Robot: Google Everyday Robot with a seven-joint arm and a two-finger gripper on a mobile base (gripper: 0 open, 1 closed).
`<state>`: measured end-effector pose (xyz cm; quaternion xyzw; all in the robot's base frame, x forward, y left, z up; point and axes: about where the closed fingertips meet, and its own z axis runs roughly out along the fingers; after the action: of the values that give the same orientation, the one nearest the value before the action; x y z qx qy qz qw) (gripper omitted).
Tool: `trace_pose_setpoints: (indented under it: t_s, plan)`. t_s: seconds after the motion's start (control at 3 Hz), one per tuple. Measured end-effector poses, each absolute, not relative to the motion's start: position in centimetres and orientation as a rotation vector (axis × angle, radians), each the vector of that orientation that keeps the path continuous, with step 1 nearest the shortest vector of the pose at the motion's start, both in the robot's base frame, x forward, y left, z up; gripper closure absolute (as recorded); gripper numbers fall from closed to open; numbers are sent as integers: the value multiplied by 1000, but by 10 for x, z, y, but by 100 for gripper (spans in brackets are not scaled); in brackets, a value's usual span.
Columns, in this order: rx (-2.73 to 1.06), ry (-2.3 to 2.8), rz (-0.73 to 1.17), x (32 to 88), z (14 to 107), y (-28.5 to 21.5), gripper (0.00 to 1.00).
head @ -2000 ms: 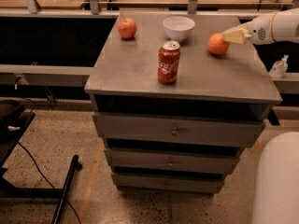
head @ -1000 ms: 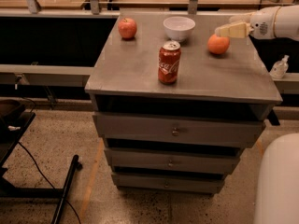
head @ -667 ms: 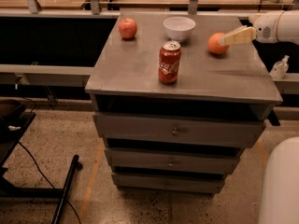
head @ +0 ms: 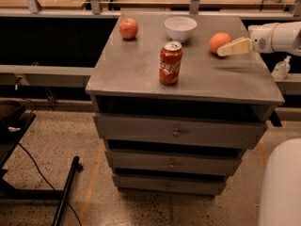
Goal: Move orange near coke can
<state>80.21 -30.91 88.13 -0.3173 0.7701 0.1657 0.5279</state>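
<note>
Resting at the back right of the cabinet top (head: 131, 65), the orange (head: 219, 42) lies just left of the gripper (head: 225, 51); the gripper is wide open; the coke can (head: 170, 63) stands upright nearer the front.

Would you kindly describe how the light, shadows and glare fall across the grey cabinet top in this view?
Camera view: dim, warm light; the grey cabinet top carries a pale sheen toward the back; the red Coca-Cola can and smooth round orange show no harsh glare; a soft dark shadow lies on the top under the cream gripper, which hovers beside the orange.
</note>
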Motion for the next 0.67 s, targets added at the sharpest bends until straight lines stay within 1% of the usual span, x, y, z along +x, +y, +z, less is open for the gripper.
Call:
trace_pose_setpoints:
  t_s: [0.33, 0.67]
  plan:
    - [-816, 1848, 406, 813, 856, -292, 26]
    - [-849, 1836, 422, 819, 849, -279, 48]
